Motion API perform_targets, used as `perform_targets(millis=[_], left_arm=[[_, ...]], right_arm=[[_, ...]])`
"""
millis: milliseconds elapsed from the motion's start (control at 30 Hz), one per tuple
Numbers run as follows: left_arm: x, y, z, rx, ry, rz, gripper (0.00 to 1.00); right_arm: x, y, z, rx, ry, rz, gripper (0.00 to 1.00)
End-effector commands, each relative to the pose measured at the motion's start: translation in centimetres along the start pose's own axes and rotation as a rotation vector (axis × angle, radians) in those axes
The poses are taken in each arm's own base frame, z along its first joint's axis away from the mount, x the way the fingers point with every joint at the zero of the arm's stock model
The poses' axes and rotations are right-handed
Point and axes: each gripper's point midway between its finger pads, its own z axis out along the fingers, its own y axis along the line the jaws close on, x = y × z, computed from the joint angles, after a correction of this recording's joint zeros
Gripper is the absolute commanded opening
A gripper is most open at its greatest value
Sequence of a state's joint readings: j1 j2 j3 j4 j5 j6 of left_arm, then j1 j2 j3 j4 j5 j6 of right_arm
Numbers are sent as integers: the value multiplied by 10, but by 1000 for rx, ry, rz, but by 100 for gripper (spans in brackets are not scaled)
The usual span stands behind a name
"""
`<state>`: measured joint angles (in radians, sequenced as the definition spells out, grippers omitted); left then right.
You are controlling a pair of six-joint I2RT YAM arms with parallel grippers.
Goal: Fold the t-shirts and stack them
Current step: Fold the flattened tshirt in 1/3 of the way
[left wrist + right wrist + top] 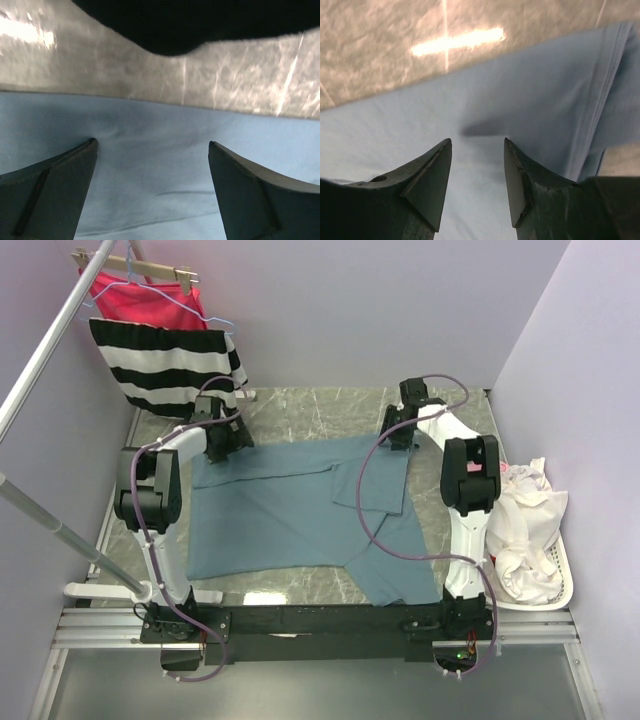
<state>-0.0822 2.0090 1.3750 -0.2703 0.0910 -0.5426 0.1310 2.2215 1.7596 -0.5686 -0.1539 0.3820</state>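
I see the slate-blue t-shirt (280, 520) lying flat on the marble-patterned table (330, 405), between my 2 arms. It covers most of the middle of the surface. 1 flap of it is folded over onto its right part, and a corner of it reaches toward the near edge on the right. The left gripper (152, 144) sits at the shirt's far left corner. In the left wrist view its jaws stand wide apart over blue cloth, with nothing pinched between them and bare table just beyond the cloth's edge. The right gripper (477, 141) is at the far right corner. Its jaws are parted more narrowly, also with nothing caught between them, and the cloth has a small crease just ahead of them. A stitched seam runs along the fabric to the right of them. A white basket (560, 595) holding a heap of white cloth (525, 525) stands against the right wall, just beside the right arm. At the far left, a black-and-white striped garment (165, 365) and a red-pink garment (130, 295) hang by a metal rail (50, 340).
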Motion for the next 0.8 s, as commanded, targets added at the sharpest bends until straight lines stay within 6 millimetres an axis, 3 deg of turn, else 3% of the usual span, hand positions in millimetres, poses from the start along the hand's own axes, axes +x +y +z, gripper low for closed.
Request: perform_targets(millis=[0, 33, 67, 133, 167, 200, 233, 267, 300, 433, 467, 500, 533, 567, 600, 633, 667, 700, 733, 767], left_arm=[[12, 39, 24, -130, 69, 2, 99], [3, 37, 27, -125, 58, 4, 99], [7, 42, 35, -137, 81, 1, 99], [-7, 40, 41, -123, 73, -3, 100], [-1, 46, 50, -133, 106, -5, 99], [-6, 46, 53, -119, 111, -4, 99], [-21, 40, 54, -104, 88, -2, 99], [-18, 42, 61, -111, 108, -1, 99], [-34, 38, 61, -111, 75, 9, 100], [-48, 32, 68, -100, 72, 22, 100], [-49, 28, 66, -84, 71, 25, 99], [-50, 23, 66, -59, 59, 23, 99], [-49, 16, 63, -23, 56, 26, 99], [-59, 4, 49, 17, 18, 34, 99], [-48, 4, 48, 30, 24, 39, 99], [-55, -5, 43, 58, -21, 48, 99], [-63, -19, 28, 76, -66, 64, 99], [-55, -20, 24, 72, -67, 76, 99], [-58, -26, 19, 72, -98, 92, 99], [-63, -38, 4, 56, -147, 123, 99]], right_arm=[[-6, -9, 13, -1, 66, 45, 54], [-8, -9, 15, -11, 77, 49, 54], [-18, -1, 10, -39, 73, 42, 53], [-16, 1, 23, -55, 103, 44, 53], [-27, 9, 19, -79, 92, 36, 54], [-21, 11, 29, -99, 123, 43, 54], [-23, 13, 32, -107, 128, 48, 54], [-34, 21, 29, -135, 110, 42, 54], [-29, 22, 39, -156, 134, 47, 55], [-44, 44, 43, -271, 89, 36, 55], [-56, 50, 42, -305, 36, 12, 55], [-69, 58, 24, -328, -15, -4, 55], [-60, 51, 26, -312, -9, 2, 54], [-92, 65, -9, -353, -151, -40, 54], [-98, 66, -24, -348, -204, -52, 56], [-85, 51, -22, -290, -213, -52, 57], [-111, 65, -71, -322, -353, -93, 61], [-115, 64, -88, -308, -395, -108, 63], [-106, 57, -93, -278, -402, -120, 65], [-114, 56, -125, -257, -470, -128, 68]])
